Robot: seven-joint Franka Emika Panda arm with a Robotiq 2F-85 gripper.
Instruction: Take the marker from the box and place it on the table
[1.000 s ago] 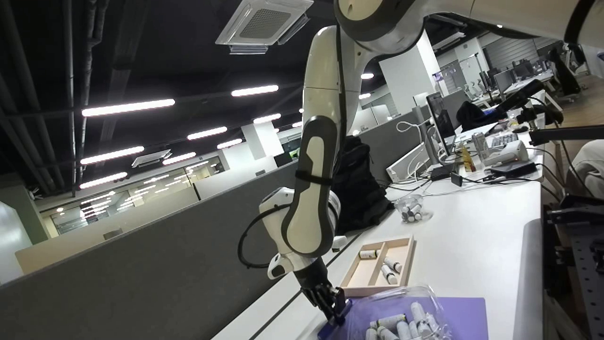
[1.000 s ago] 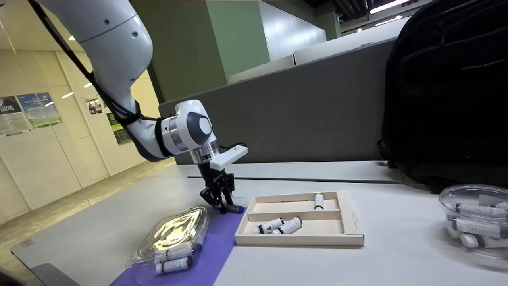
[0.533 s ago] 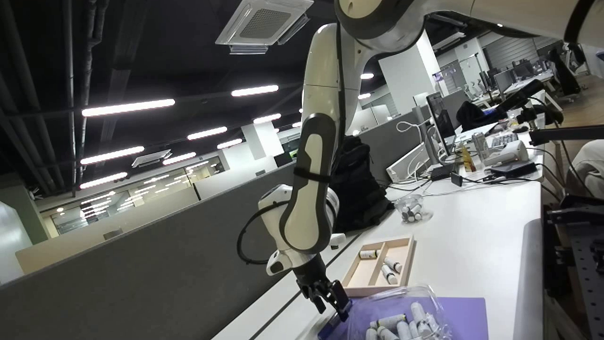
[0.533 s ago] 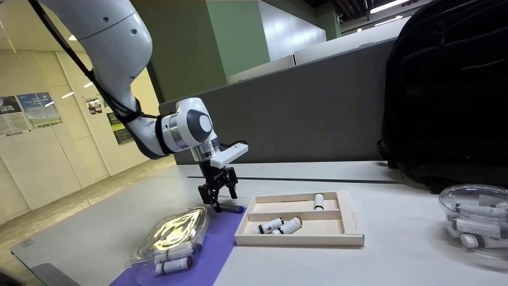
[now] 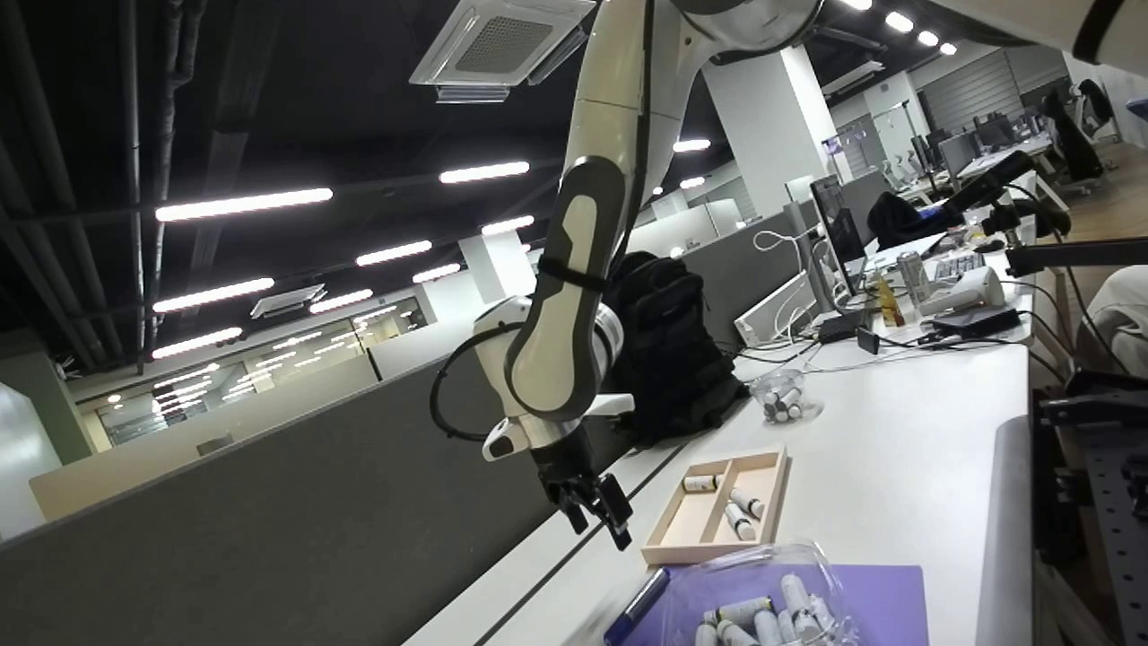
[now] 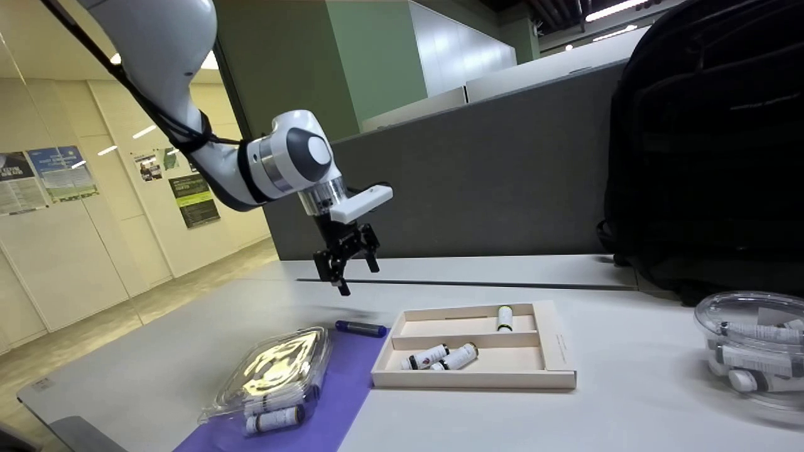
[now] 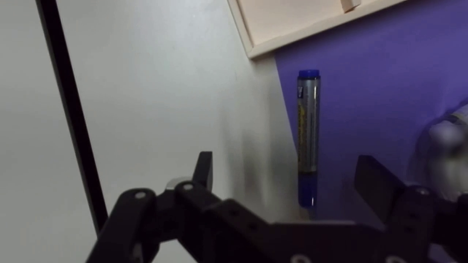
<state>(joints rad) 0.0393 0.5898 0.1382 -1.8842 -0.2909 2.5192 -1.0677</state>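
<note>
The marker (image 6: 361, 328), grey-bodied with blue ends, lies flat along the edge of a purple mat, outside the box, in both exterior views. In the wrist view the marker (image 7: 308, 124) sits mostly on the mat, its lower blue end at the mat's border with the white table (image 7: 146, 91). My gripper (image 6: 359, 279) hangs above it, apart from it. Seen from the wrist, the gripper (image 7: 285, 156) is open, its fingers wide apart with nothing held. Beside the marker stands the shallow tan box (image 6: 474, 380), holding 3 small white bottles.
A clear plastic container (image 6: 270, 367) with several white bottles rests on the purple mat (image 6: 352, 376). Farther along is a round clear tub (image 6: 750, 351) of bottles. A black backpack (image 6: 703, 157) leans by the dark grey partition (image 6: 471, 188) behind the table.
My gripper was closed around the marker a second ago; it has opened, let go and risen straight up. The marker stays lying at the mat's edge. The box has not moved.
</note>
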